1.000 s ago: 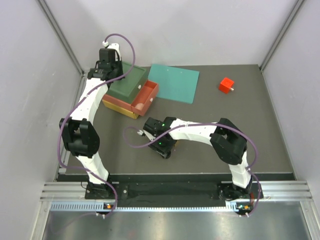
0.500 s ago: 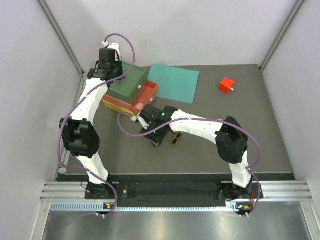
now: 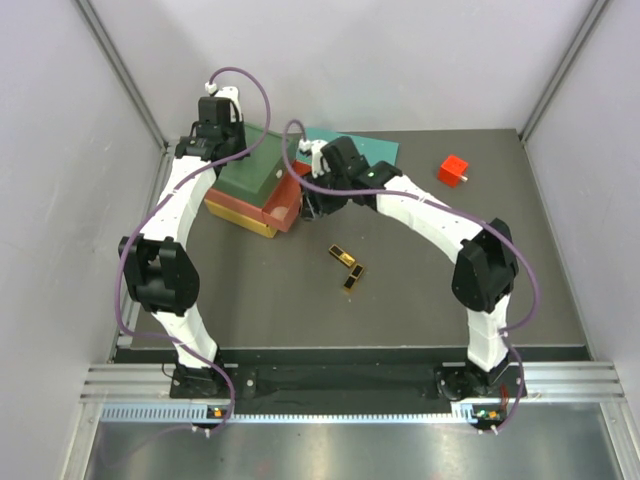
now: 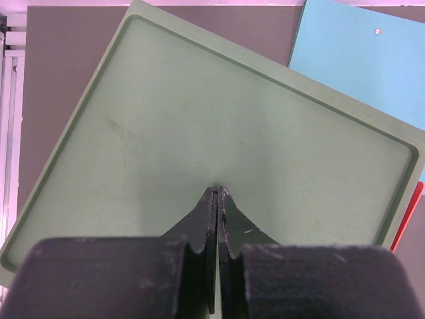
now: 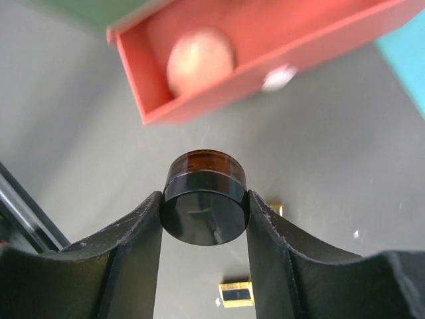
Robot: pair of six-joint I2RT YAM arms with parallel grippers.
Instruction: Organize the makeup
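My right gripper (image 5: 204, 199) is shut on the small black round jar (image 5: 204, 211) and holds it in the air just in front of the open red drawer (image 5: 319, 36). A pink ball (image 5: 199, 61) lies in that drawer. In the top view the right gripper (image 3: 313, 205) is at the drawer's (image 3: 283, 207) open end. Two black-and-gold cases (image 3: 341, 256) (image 3: 353, 277) lie on the table; they also show under the jar in the right wrist view (image 5: 237, 293) (image 5: 275, 209). My left gripper (image 4: 218, 191) is shut and empty over the green lid (image 4: 219, 113). No tubes are in view.
The drawer unit has a green top (image 3: 250, 168) and a yellow bottom layer (image 3: 238, 218). A teal mat (image 3: 362, 170) lies behind the right arm. A red cube (image 3: 453, 170) sits at the back right. Grey walls enclose the table.
My right gripper has moved from the table's middle back and up to the red drawer, carrying the jar. The two cases it covered now show. The left arm has not moved.
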